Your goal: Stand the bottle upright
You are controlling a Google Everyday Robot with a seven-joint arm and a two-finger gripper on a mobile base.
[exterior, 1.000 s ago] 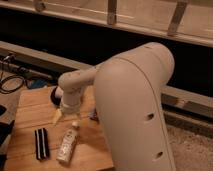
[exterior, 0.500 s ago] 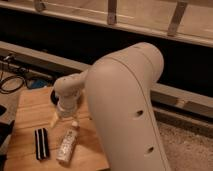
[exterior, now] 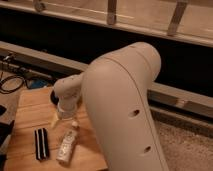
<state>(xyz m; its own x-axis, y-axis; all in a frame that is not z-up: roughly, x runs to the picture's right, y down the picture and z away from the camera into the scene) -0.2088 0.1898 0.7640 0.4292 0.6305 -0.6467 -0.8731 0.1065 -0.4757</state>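
Observation:
The bottle (exterior: pixel 67 144) is small, slim and white with a pale round cap. It lies on its side on the wooden table (exterior: pixel 30 112), cap toward the arm. My gripper (exterior: pixel 66 116) hangs just above and behind the cap end, at the end of the white wrist. The large white arm (exterior: pixel 122 105) fills the middle of the camera view and hides the right part of the table.
A black-and-white striped flat object (exterior: pixel 41 143) lies left of the bottle. A dark round thing (exterior: pixel 53 98) sits behind the wrist. Black cables (exterior: pixel 12 80) lie off the table's far left. A dark wall and railing run behind.
The arm has swung left and the wrist has come down nearer the bottle's cap end. The bottle still lies in the same place.

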